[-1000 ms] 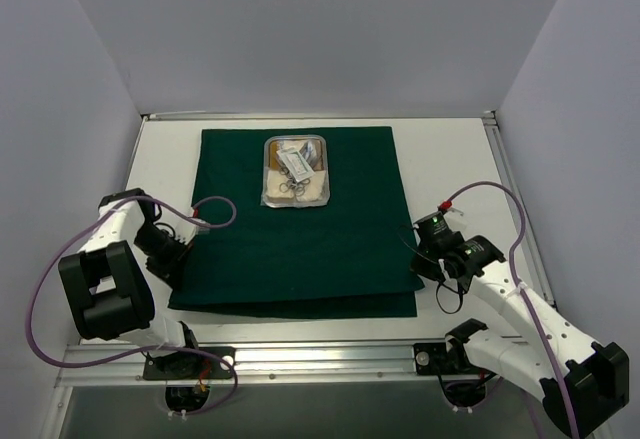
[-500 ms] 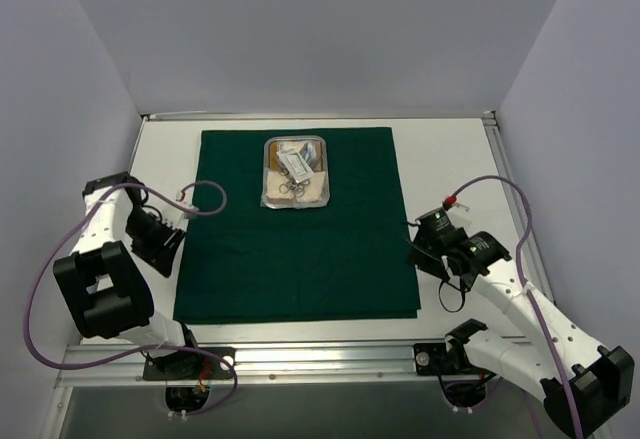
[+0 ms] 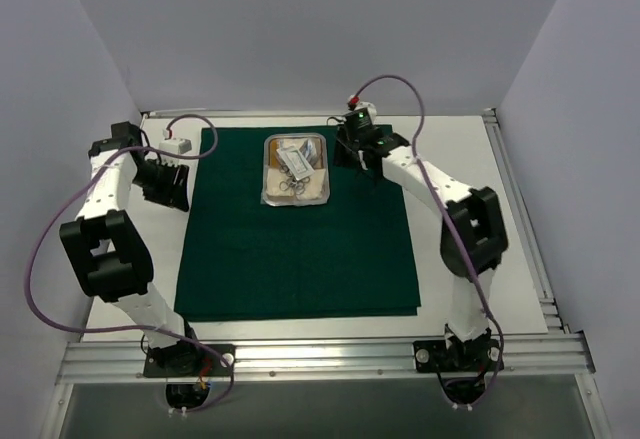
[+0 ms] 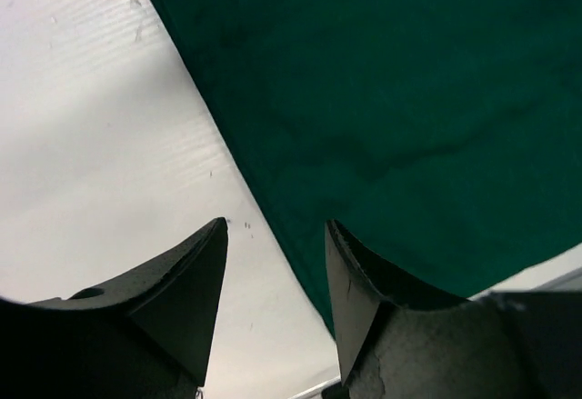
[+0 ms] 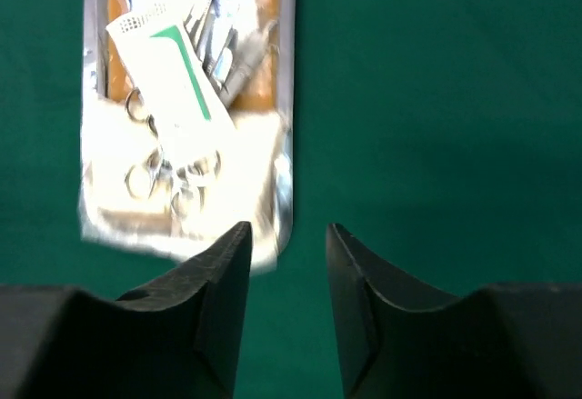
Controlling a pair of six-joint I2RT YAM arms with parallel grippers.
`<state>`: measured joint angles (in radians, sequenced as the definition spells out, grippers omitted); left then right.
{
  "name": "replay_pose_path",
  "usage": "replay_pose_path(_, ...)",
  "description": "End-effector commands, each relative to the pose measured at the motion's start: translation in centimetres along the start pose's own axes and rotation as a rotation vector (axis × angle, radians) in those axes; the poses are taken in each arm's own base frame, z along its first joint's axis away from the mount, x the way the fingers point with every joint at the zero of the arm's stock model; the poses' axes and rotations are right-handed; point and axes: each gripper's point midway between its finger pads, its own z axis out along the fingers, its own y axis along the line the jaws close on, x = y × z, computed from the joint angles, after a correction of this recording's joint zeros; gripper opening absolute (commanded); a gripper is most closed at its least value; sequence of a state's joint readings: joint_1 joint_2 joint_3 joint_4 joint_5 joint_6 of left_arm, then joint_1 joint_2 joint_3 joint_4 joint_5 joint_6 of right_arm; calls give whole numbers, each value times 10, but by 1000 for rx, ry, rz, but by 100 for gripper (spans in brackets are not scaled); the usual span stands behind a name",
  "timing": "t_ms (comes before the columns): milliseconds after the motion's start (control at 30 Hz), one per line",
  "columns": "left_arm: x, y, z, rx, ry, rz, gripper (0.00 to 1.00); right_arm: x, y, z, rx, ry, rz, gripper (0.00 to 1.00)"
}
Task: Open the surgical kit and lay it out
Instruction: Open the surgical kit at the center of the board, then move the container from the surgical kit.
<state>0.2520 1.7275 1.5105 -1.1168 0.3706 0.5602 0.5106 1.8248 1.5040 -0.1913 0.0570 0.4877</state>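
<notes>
The surgical kit lies opened out: a dark green cloth (image 3: 300, 249) is spread flat on the table, with a steel tray (image 3: 265, 159) on its far middle. The tray (image 5: 289, 99) holds a white packet with a green stripe (image 5: 173, 72), steel ring-handled instruments (image 5: 155, 167) and a tan liner. My left gripper (image 3: 168, 187) hangs open over the cloth's left edge (image 4: 409, 81), one finger above bare table, nothing between the fingers (image 4: 195, 272). My right gripper (image 3: 350, 151) is open just right of the tray, above the cloth (image 5: 436, 99), holding nothing.
White table (image 3: 460, 189) shows on both sides of the cloth. Metal rails (image 3: 320, 354) run along the near edge, where both arm bases sit. Grey walls close in the left, right and back. A purple cable (image 3: 385, 84) loops above the right arm.
Both grippers let go of the cloth's near corners and opened. The arms swung away from the near edge, left to the cloth's far-left edge, right to beside the tray. The cloth lies flatter.
</notes>
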Motion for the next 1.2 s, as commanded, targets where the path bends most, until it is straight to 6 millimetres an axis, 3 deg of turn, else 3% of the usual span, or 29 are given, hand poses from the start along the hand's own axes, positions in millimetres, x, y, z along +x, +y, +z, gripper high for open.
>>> replay_pose_path(0, -38, 15, 20, -30, -115, -89, 56, -6, 20, 58, -80, 35, -107, 36)
replay_pose_path(33, -36, 18, 32, -21, -96, -110, 56, -8, 19, 72, -86, 44, -101, 37)
replay_pose_path(67, -37, 20, 38, -22, -90, -112, 56, -32, 31, 77, -120, 2, -90, 40)
replay_pose_path(100, -39, 21, 45, -22, -87, -109, 56, -17, 23, 105, -99, 42, -88, 41)
replay_pose_path(133, -36, 24, 56, -23, -61, -121, 56, -20, 17, 116, -89, 46, -68, 42)
replay_pose_path(167, -34, 24, 62, -22, -50, -120, 56, -36, 22, 119, -107, 15, -53, 42)
replay_pose_path(200, -36, 25, 68, -22, -48, -118, 56, -25, 15, 138, -97, 41, -41, 42)
replay_pose_path(267, -31, 26, 84, -17, -16, -123, 56, -31, 13, 149, -117, 24, -5, 40)
replay_pose_path(400, -27, 28, 106, -7, 10, -133, 56, -16, 14, 170, -166, 53, 37, 33)
replay_pose_path(600, -22, 31, 119, -1, 30, -150, 56, 5, 22, 183, -230, 93, 84, 27)
replay_pose_path(900, -17, 32, 127, 1, 42, -151, 56, 14, 21, 192, -239, 94, 117, 22)
replay_pose_path(1067, -17, 32, 127, 4, 39, -150, 56, 22, 18, 190, -227, 108, 116, 8)
replay_pose_path(1167, -20, 29, 122, 16, 25, -150, 56, 19, 30, 177, -258, 105, 100, 0)
